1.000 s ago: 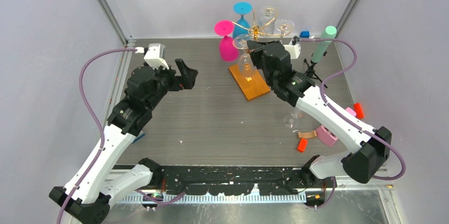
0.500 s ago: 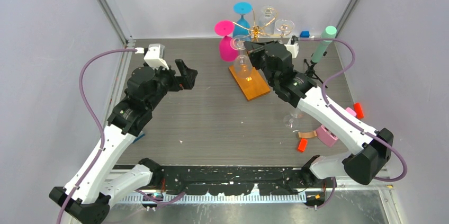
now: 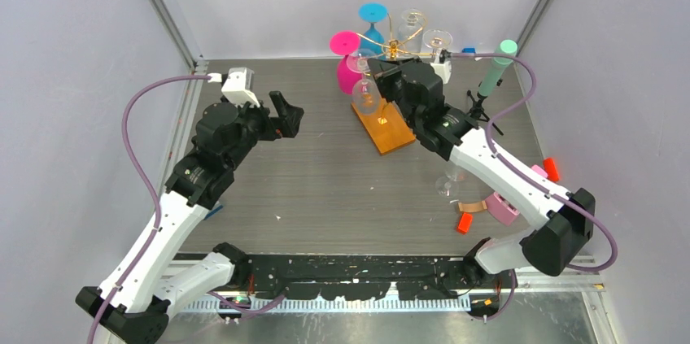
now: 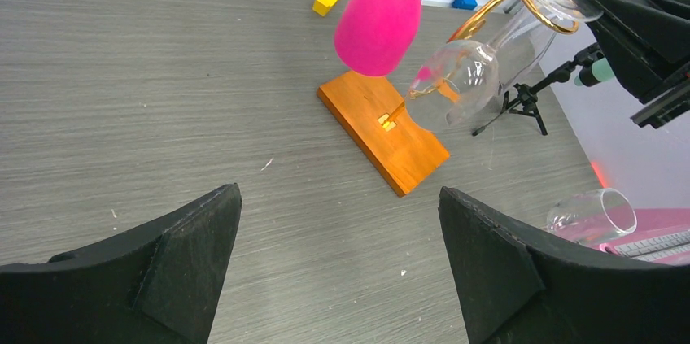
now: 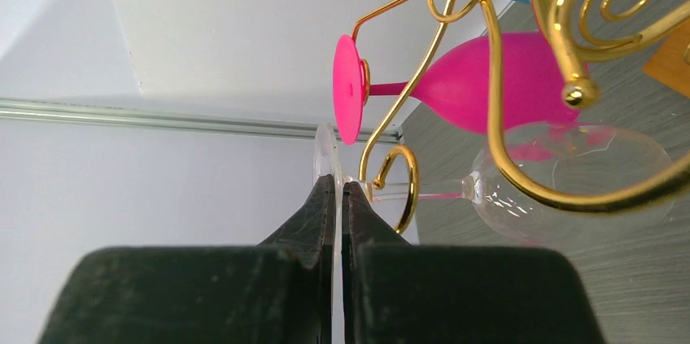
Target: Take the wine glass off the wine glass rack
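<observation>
The wine glass rack (image 3: pixel 393 50) is gold wire on an orange wooden base (image 3: pixel 382 126). A clear wine glass (image 3: pixel 364 92) hangs bowl-down at its near left arm. My right gripper (image 5: pixel 338 185) is shut on the thin edge of this glass's foot (image 5: pixel 324 153). The stem (image 5: pixel 431 191) runs level past a gold curl (image 5: pixel 399 189), and the bowl (image 5: pixel 569 181) lies behind a gold arm. My left gripper (image 4: pixel 339 263) is open and holds nothing. It hovers over the table left of the rack base (image 4: pixel 382 128), well apart from the clear wine glass (image 4: pixel 456 84).
A pink glass (image 3: pixel 348 67), a blue glass (image 3: pixel 373 23) and two more clear glasses (image 3: pixel 412 25) hang on the rack. A black tripod with a mint cylinder (image 3: pixel 495 71) stands to the right. A clear glass (image 3: pixel 449 185) lies on the table near pink and orange bits (image 3: pixel 500 207).
My right gripper has moved left and slightly back, carrying the clear glass along with it. The left arm has not moved.
</observation>
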Controlling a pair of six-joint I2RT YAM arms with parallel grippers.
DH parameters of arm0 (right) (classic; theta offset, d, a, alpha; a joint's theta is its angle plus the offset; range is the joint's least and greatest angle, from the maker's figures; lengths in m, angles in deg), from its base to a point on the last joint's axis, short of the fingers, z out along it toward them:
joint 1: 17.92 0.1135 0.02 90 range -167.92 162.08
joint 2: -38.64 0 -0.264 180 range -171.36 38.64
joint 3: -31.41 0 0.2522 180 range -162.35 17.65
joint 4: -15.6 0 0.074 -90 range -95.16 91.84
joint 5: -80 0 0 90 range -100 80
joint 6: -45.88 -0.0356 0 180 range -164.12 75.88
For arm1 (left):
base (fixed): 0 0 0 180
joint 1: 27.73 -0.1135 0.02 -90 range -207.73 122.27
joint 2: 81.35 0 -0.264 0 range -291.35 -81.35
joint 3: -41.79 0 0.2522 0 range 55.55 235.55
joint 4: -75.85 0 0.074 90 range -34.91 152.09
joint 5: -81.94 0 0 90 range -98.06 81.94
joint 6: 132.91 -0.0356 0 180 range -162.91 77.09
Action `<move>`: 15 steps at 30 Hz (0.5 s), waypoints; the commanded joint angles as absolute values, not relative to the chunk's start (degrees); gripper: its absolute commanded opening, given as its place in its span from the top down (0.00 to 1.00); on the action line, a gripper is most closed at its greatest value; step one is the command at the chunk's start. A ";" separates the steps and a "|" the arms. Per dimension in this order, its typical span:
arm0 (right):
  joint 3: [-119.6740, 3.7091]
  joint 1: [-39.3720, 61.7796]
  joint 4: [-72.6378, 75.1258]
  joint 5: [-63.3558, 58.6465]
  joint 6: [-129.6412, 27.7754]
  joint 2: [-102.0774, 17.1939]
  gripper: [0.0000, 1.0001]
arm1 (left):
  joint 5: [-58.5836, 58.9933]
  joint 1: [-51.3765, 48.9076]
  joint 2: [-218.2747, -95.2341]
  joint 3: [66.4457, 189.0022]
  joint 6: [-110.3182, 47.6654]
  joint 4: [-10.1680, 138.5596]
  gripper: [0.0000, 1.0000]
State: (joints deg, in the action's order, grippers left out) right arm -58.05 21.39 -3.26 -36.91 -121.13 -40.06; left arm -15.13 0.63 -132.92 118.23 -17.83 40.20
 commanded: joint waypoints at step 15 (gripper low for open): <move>-66.77 21.70 -0.59 -51.51 -115.19 -41.99 1.00 | -15.53 0.30 -132.38 117.56 -17.95 41.66 0.06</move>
